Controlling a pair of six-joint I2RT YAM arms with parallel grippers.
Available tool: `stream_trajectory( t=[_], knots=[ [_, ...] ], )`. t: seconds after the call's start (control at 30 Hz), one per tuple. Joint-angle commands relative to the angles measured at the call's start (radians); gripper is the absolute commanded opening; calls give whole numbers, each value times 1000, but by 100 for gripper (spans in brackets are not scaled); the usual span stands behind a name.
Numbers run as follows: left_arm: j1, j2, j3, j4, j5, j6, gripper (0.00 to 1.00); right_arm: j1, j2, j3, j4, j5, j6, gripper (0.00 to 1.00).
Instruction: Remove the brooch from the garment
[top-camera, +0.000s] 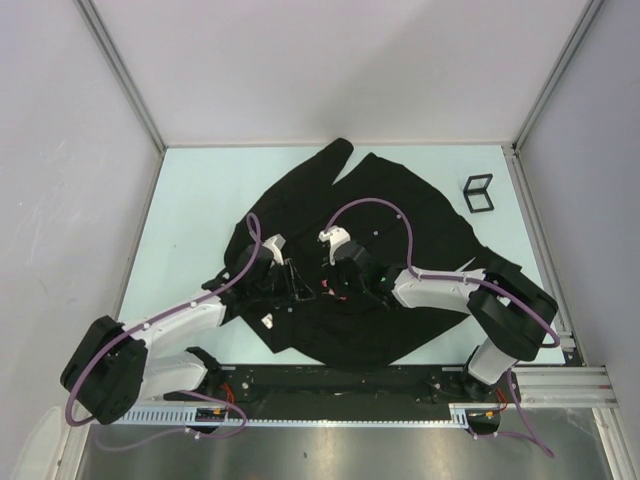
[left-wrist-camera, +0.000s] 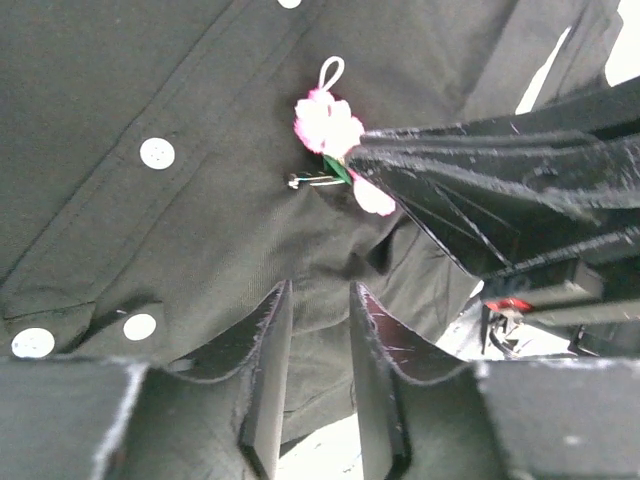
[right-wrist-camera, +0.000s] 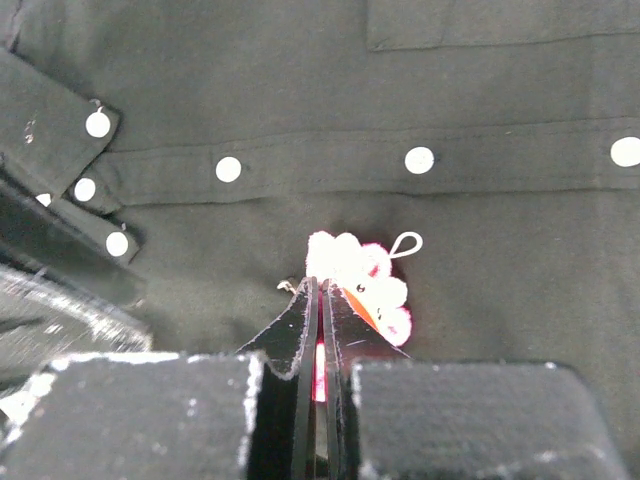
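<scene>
The garment, a black button-up shirt, lies spread on the pale table. The brooch, a small pink-and-white flower with a white loop, sits on the shirt front below the button row. My right gripper is shut on the brooch's edge, and pink shows between its pads. In the left wrist view the brooch has its metal pin sticking out to the left, and the right gripper comes in from the right. My left gripper stands just below it, jaws a little apart, with nothing between them.
A small black wire frame stands at the back right of the table. White buttons run along the placket, and a cuff with buttons lies at the left. Grey walls close in three sides.
</scene>
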Motion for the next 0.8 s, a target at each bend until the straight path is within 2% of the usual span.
stream_trajectory(
  t=[0.0, 0.43, 0.77],
  knots=[
    [-6, 4, 15, 46, -27, 1, 33, 10, 7, -11, 18, -49, 25, 0],
    [-6, -116, -70, 80, -105, -53, 29, 50, 51, -11, 158, -84, 236, 0],
    [-6, -107, -114, 145, -69, -68, 28, 24, 15, -11, 207, 6, 220, 0]
  ],
)
